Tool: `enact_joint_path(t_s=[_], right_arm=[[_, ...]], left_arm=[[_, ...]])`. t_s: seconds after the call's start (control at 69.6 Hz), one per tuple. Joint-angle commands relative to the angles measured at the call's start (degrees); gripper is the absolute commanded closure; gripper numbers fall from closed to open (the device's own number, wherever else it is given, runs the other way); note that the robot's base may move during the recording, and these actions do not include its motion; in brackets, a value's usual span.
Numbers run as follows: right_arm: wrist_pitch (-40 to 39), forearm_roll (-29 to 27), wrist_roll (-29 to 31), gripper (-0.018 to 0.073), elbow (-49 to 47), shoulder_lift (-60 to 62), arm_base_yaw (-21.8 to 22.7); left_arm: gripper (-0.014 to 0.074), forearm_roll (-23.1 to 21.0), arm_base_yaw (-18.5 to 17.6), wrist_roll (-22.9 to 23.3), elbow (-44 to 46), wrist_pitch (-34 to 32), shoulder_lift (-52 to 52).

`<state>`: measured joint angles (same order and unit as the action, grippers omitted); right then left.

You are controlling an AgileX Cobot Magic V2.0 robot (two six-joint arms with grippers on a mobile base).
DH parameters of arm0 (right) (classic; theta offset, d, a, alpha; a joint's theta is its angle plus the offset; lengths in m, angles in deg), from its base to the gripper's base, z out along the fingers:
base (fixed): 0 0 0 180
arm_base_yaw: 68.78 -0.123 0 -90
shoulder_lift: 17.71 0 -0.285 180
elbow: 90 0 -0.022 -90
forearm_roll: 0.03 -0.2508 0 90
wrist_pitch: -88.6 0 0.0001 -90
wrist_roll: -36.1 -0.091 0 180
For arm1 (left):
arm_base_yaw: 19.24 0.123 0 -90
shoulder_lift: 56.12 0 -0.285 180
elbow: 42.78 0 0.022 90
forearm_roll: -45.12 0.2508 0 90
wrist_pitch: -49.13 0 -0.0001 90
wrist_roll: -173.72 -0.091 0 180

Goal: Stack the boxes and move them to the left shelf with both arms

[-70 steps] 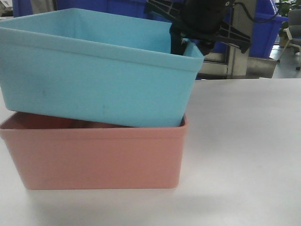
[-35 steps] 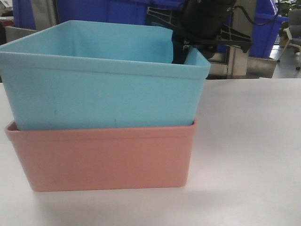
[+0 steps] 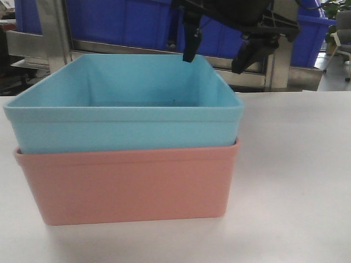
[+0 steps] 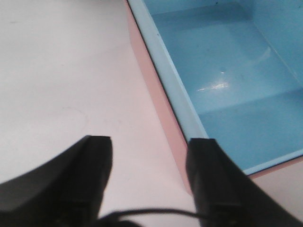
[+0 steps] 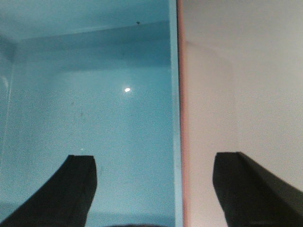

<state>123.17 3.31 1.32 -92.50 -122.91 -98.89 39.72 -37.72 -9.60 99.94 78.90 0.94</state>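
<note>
The sky blue box [image 3: 126, 118] sits level, nested inside the salmon pink box [image 3: 131, 183], on the white table. My right gripper [image 3: 218, 53] hangs open above the stack's right wall and touches nothing. In the right wrist view the right gripper [image 5: 156, 158] straddles that wall, with the blue box [image 5: 94, 94] on its left and the thin rim of the pink box [image 5: 180, 94] beside it. My left gripper [image 4: 149, 141] is open over the table. Its right finger is above the rim where the blue box [image 4: 222, 85] meets the pink box [image 4: 165, 118]. The left shelf is out of view.
The white table [image 3: 296, 164] stretches to the right of the stack. Behind it stands a steel rack frame [image 3: 52, 33] holding large dark blue crates [image 3: 126, 22]. An office chair [image 3: 343, 33] is at the far right.
The blue box has dropped from a tilt to sit level and deeper in the pink box. The right gripper has let go of its right wall, opened and risen.
</note>
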Motion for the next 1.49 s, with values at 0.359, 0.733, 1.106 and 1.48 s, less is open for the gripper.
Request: enact_joint_path(t_s=[0.359,0.733,1.106,1.48], right_arm=[[3.20,1.25,8.23,-0.0054,-3.04,4.42,0.16],[2.14,1.25,8.23,-0.0054,-3.04,-3.37,0.16],[0.88,1.36,8.23,0.0118,-3.04,-8.83,0.16],[1.31,2.43,8.23,0.0502,-3.04,-8.83,0.16]], left_arm=[[0.0052,-7.27,-0.57,0.64,27.89,13.98,25.93],[0.0052,-7.99,-0.57,0.64,35.23,16.50,44.86],[0.0102,-7.49,-0.57,0.64,35.21,12.33,50.94],[0.0522,-7.71,-0.57,0.64,35.21,12.66,53.56]])
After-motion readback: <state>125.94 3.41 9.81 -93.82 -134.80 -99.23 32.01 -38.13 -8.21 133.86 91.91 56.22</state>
